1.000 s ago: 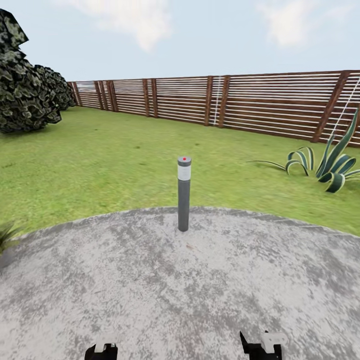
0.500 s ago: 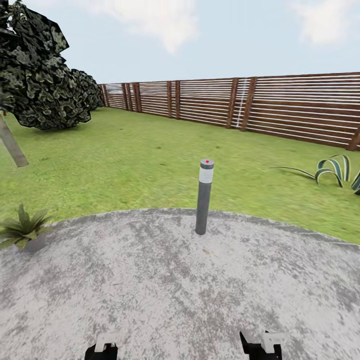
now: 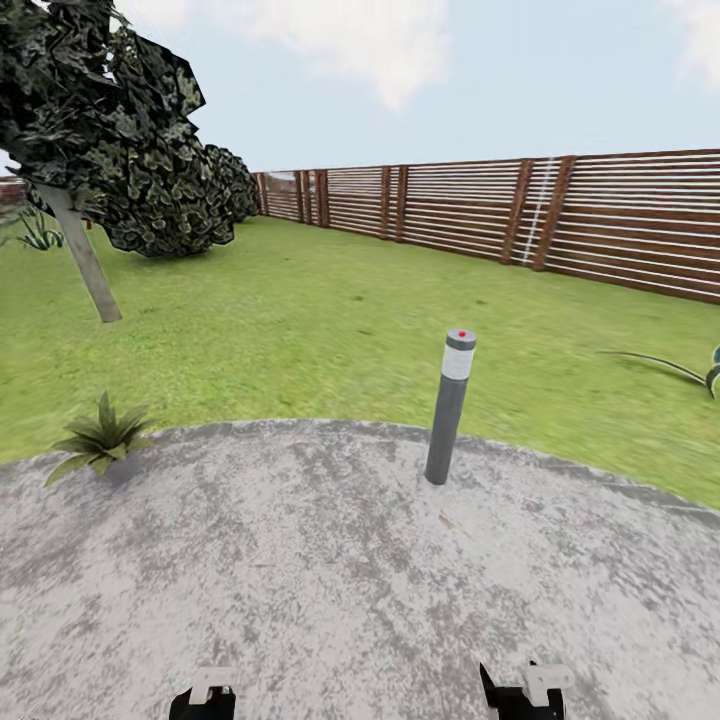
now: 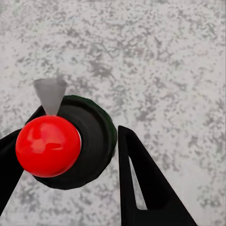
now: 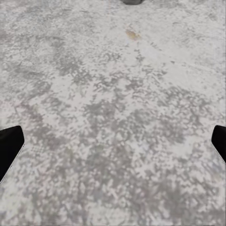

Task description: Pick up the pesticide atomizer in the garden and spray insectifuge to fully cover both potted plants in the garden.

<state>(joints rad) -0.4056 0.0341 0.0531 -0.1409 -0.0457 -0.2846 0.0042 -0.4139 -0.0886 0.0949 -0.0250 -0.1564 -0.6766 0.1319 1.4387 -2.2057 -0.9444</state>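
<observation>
Mottled grey patio (image 3: 300,560), green lawn (image 3: 300,330)

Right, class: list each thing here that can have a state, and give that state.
Left gripper: shut on the sprayer.
Right gripper: open, holding nothing.
Potted plant: upright at the patio edge.
Lamp post: standing on the patio.

Black left tool (image 3: 203,702) with white top bracket, black right tool (image 3: 520,695) alike, black wedge-shaped fingers (image 4: 146,188)
</observation>
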